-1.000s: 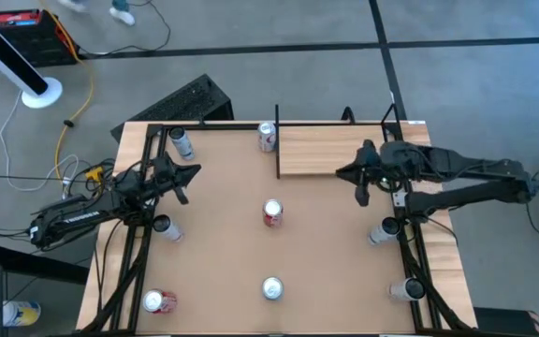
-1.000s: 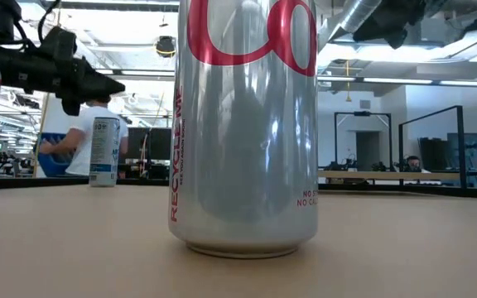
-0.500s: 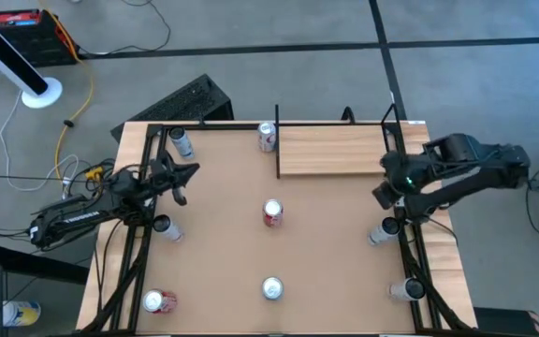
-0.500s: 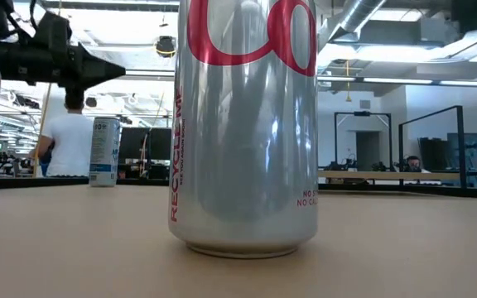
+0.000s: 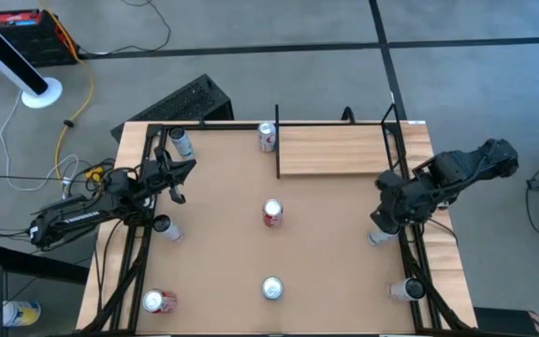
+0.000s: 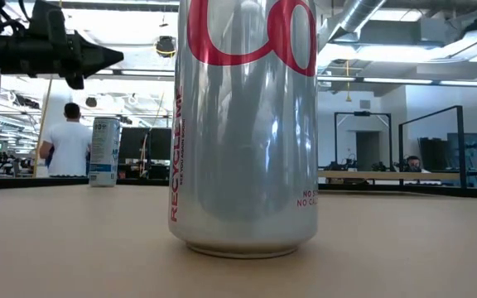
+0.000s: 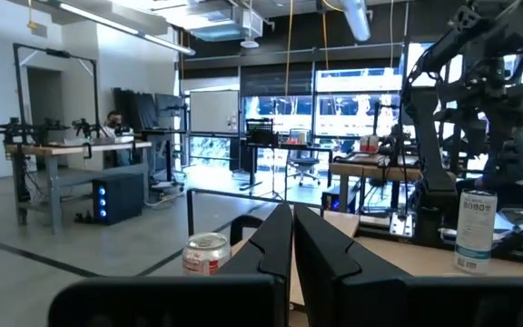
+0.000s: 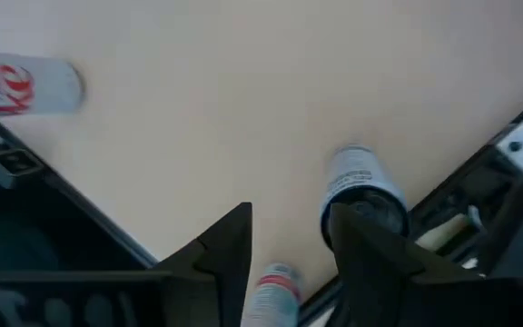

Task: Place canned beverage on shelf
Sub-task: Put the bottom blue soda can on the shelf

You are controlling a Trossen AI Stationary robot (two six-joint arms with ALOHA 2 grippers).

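Note:
The shelf (image 5: 333, 150) is a pale wood board with thin black posts at the table's far right. Several cans stand on the tan table: one by the shelf's left post (image 5: 268, 137), one in the middle (image 5: 272, 213), and one at the near middle (image 5: 271, 287), which shows large in the low view (image 6: 243, 124). My right gripper (image 5: 386, 211) is open and points down above a can (image 5: 379, 234) at the right edge. In the right wrist view the gripper (image 8: 293, 241) hangs over that can (image 8: 361, 186). My left gripper (image 5: 183, 172) is shut and empty at the left, and also shows in its wrist view (image 7: 291, 245).
More cans stand at the far left (image 5: 181, 142), the left edge (image 5: 167, 227), the near left (image 5: 162, 301) and the near right (image 5: 402, 290). Black frame rails (image 5: 138, 253) run along both table sides. A person (image 6: 69, 145) stands in the room behind.
My right arm has drawn back from the shelf's front toward the table's right and near edges and has tipped, so its gripper now points down over the can at the right edge. My left gripper has risen a little.

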